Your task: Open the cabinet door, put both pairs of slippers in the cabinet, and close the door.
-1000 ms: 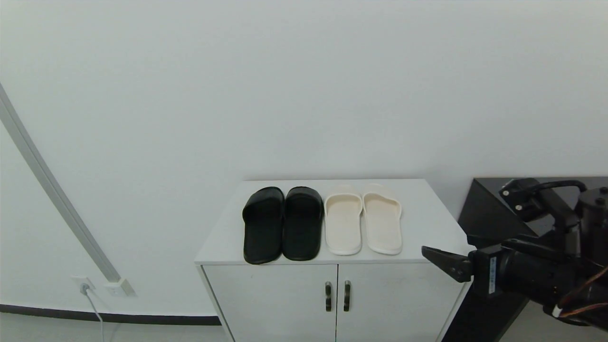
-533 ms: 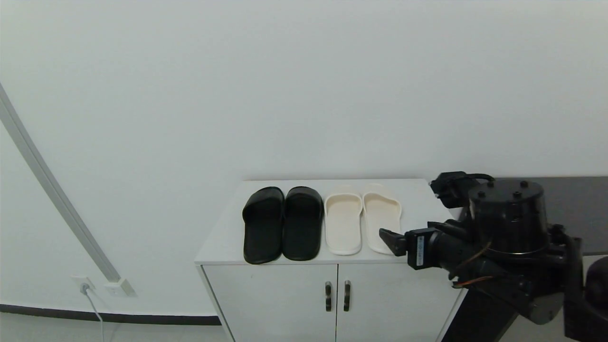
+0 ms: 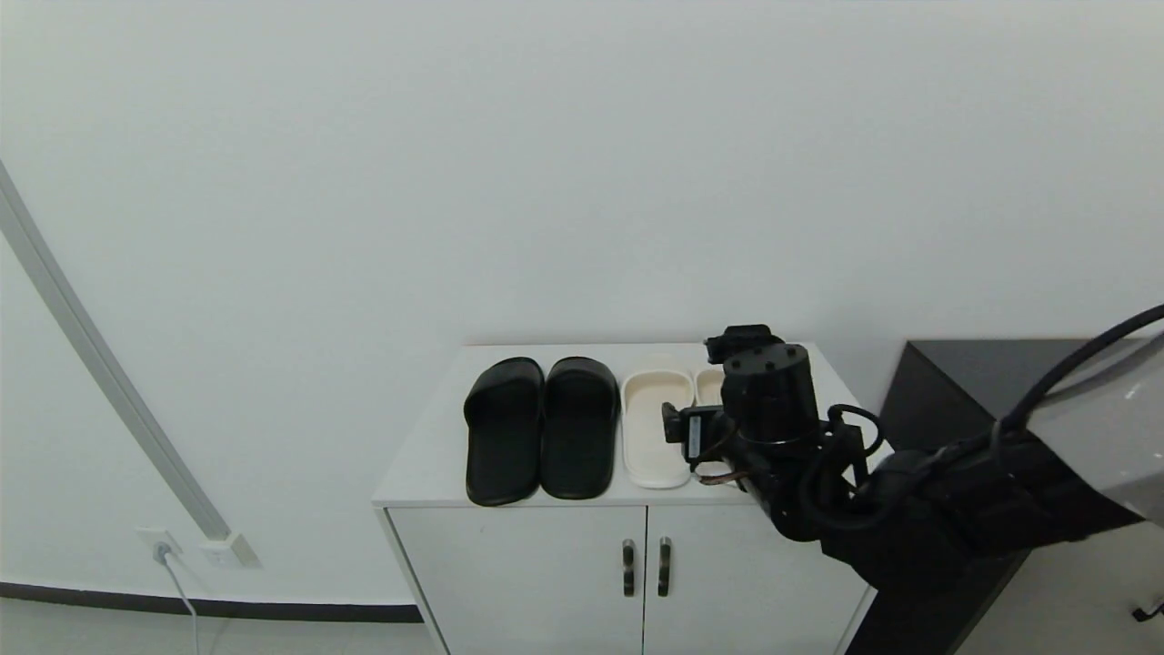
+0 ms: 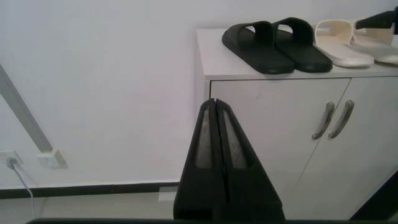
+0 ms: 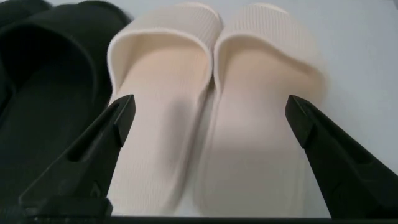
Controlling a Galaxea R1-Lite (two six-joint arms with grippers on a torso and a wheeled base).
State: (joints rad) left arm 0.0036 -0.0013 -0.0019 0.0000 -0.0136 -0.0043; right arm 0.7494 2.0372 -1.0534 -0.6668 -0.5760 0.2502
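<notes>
Currently, both pairs of slippers are being carried on the top of the white cabinet point(image 3: 427, 455), side by side with their toes toward the wall point(image 3: 582, 182). The black slippers point(image 3: 541, 428) are being kept on the robot's left, and the cream slippers point(image 3: 655, 428) are lying just beside them on the right, touching them or nearly so. Both cabinet doors point(image 3: 518, 582) are being kept closed, with the two dark handles point(image 3: 628, 567) standing close together at the middle seam.

The right gripper point(image 5: 210, 106) is being held over the cream slippers, above the cabinet top. Its fingers point(image 5: 93, 168) are being kept spread wide, one to each outer side of the cream pair, and nothing is being pinched between them. In the head view, the slipper of that pair farther to the right is largely being covered by the right arm.

The left gripper point(image 4: 214, 106) is being held low, in front of the cabinet and off toward its left side. Its fingers are being pressed together, with nothing held between them.

A black piece of furniture point(image 3: 955, 364) is standing beside the cabinet on the right. On the left, a grey strip point(image 3: 91, 355) is running down the wall to a socket point(image 3: 162, 549).
</notes>
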